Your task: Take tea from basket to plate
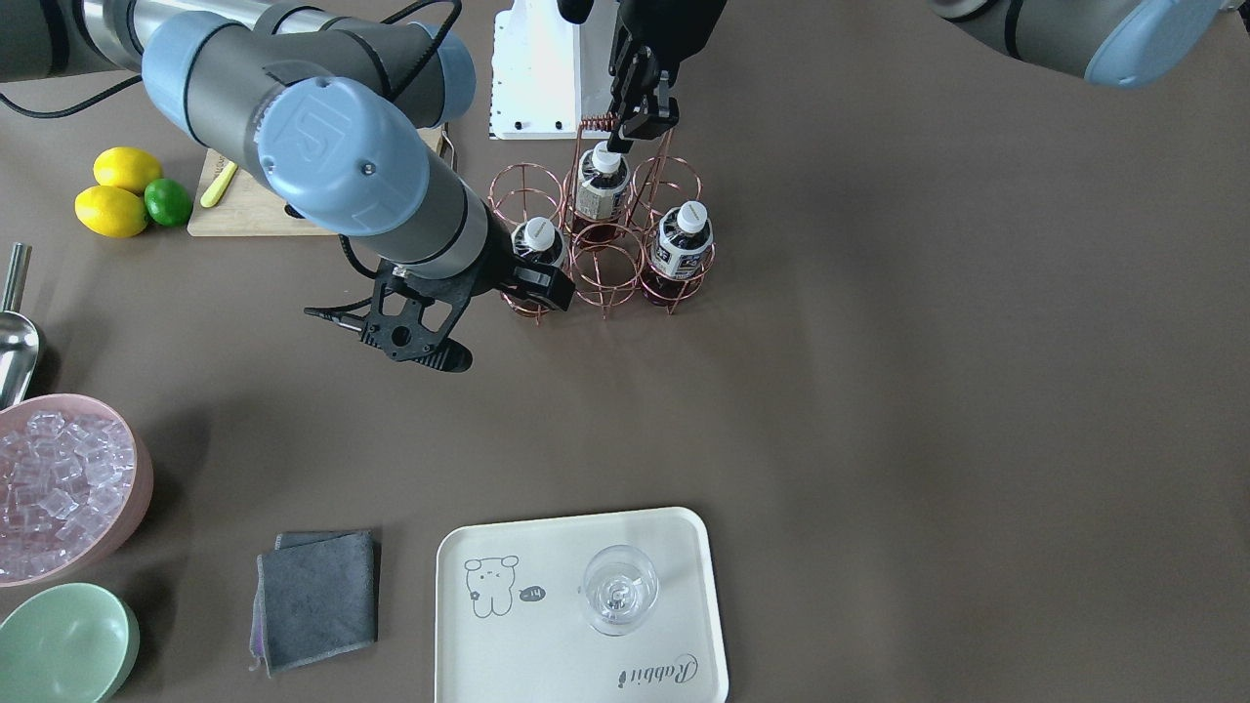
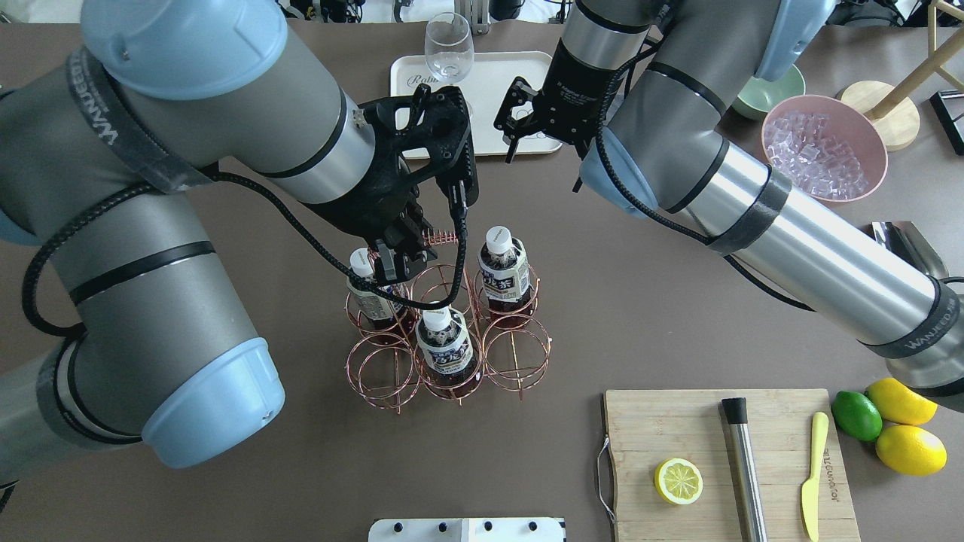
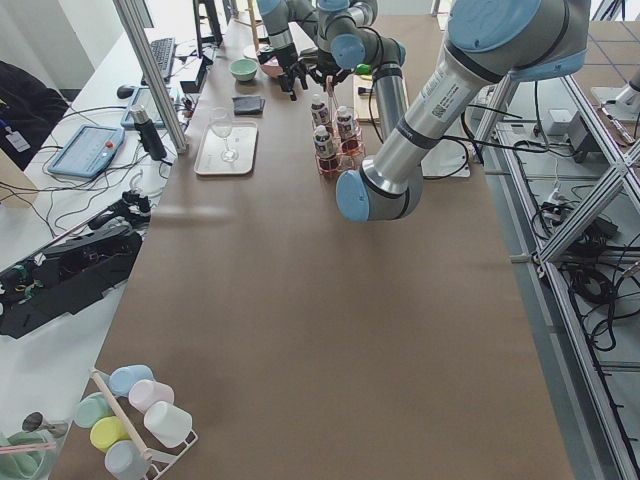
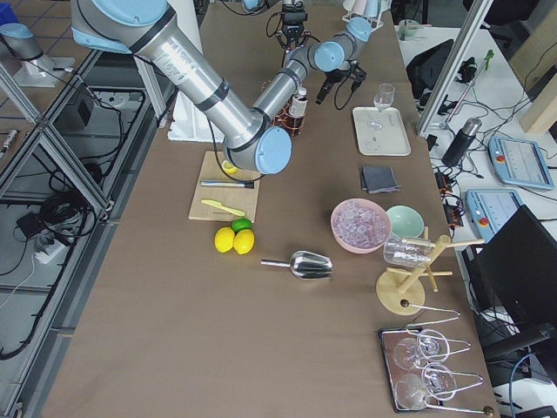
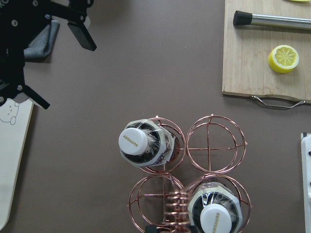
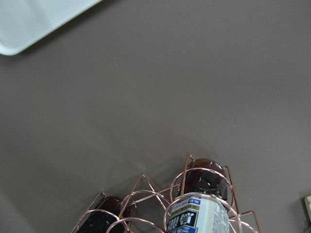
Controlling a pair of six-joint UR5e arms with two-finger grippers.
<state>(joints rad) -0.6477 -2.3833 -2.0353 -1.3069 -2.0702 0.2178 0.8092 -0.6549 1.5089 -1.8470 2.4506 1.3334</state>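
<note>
Standing in the copper wire basket point(image 5: 210, 148) of six round rings: all three small white-capped plastic tea bottles of dark brown liquid. One tea bottle point(image 2: 446, 342) sits in the middle ring of the row nearer the robot. The other two point(image 2: 504, 269) point(image 2: 367, 295) sit in the end rings of the far row. None is lifted, so the task is judged to be at its start.

Left gripper point(image 1: 640, 122): jaws narrow, closed on the basket's twisted wire handle point(image 2: 441, 239) beside the coil. This is probably to pin the light rack down so it does not rise when a bottle is drawn out.

Right gripper point(image 1: 386, 337): jaws wide and empty, hanging over the worktop just beyond the basket's far row, at its end on the robot's right. The far-row bottle at that end is nearest, and the spread suits taking it.

Cream rectangular tray point(image 1: 547, 664) with a cartoon animal drawing: well beyond the basket, away from the robot. A clear stemmed glass point(image 1: 620, 589) stands on it, so the bare part beside the glass looks the likely set-down place.
</note>
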